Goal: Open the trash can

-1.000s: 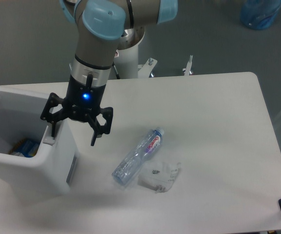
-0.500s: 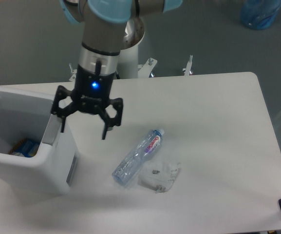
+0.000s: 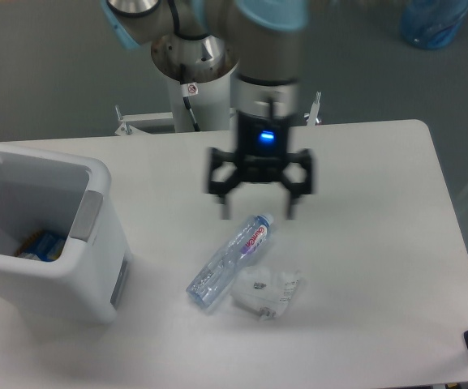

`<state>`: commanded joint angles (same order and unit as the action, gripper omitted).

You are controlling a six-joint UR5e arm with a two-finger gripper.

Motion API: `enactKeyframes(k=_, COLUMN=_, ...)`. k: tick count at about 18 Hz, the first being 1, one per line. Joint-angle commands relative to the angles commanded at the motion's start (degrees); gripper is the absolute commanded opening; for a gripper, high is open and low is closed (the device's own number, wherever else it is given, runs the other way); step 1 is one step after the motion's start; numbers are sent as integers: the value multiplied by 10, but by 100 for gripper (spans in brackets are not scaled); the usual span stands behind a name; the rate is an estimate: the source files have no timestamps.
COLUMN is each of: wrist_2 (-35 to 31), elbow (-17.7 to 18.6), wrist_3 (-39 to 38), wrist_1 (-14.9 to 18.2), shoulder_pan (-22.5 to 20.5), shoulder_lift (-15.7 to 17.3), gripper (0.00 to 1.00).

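At the near left of the surface (image 3: 363, 267) the trash can (image 3: 51, 243) stood with its top open, contents visible inside. Beyond it my claw (image 3: 259, 212) hung wide and empty well above the bottle (image 3: 229, 261); I judged a descent could knock the bottle rolling.

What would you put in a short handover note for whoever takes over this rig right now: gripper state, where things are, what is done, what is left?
Gripper: open, empty, blurred, above the table near the cap end of the plastic bottle.
Trash can: at the table's left edge, its top open, some items visible inside.
Crumpled clear wrapper: beside the bottle.
Done: the can looks open.
Left: probably nothing for the opening itself.
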<state>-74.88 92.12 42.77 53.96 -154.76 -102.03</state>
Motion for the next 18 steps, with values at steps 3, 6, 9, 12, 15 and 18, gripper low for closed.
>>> enactKeyframes(k=3, wrist_2=-7, elbow=-16, wrist_3=87, wrist_1=1, shoulder_pan=-35, shoulder_lift=-20, gripper=100)
enactKeyframes(k=6, wrist_2=-68, elbow=-16, wrist_3=188, wrist_1=3, shoulder_pan=-53, shoulder_lift=-40, gripper=100)
enactKeyframes(k=9, wrist_2=-100, elbow=-11, wrist_3=278, wrist_1=1, shoulder_pan=-64, shoulder_lift=-62, gripper=100)
enactKeyframes(k=12, wrist_2=-111, elbow=-5, wrist_3=341, wrist_1=1, shoulder_pan=-82, shoulder_lift=-72, gripper=100)
enactKeyframes(k=15, wrist_2=-111, elbow=4, wrist_3=348, wrist_1=0, shoulder_pan=-82, shoulder_lift=-71, gripper=100)
enactKeyframes(k=18, wrist_2=-111, elbow=4, wrist_3=348, wrist_1=1, shoulder_pan=-82, shoulder_lift=-70, gripper=100)
